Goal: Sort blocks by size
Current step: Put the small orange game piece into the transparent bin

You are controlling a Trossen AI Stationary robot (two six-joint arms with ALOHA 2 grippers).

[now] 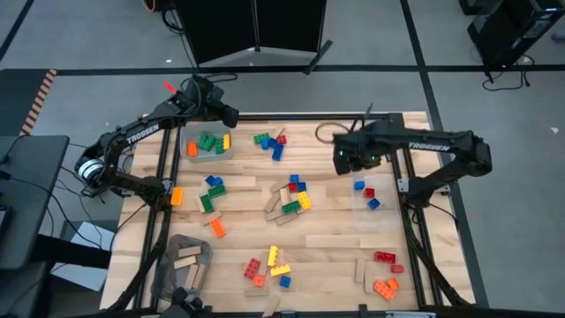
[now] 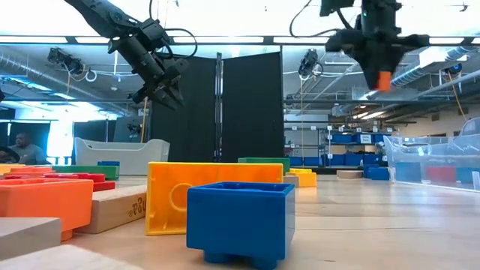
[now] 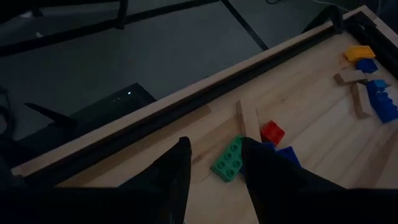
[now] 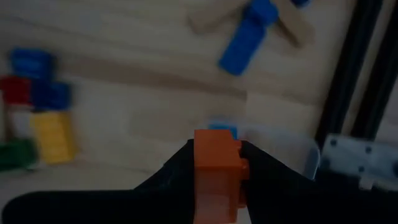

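Carrying a small orange brick (image 4: 216, 171), the right hand (image 2: 382, 75) is held clamped on it above the desk (image 1: 335, 230), near the clear bin (image 1: 369, 196). Release over that bin is judged next. The left hand (image 3: 214, 168), narrowly parted and empty, is parked over the desk's far edge.

Both wrist views are dim and soft: the orange block (image 4: 216, 171) between the right fingers (image 4: 177, 171) blurs. The low view is bright, ceiling lights (image 2: 225, 40) glaring; the nearest blue block (image 2: 240, 221) is fairly sharp.
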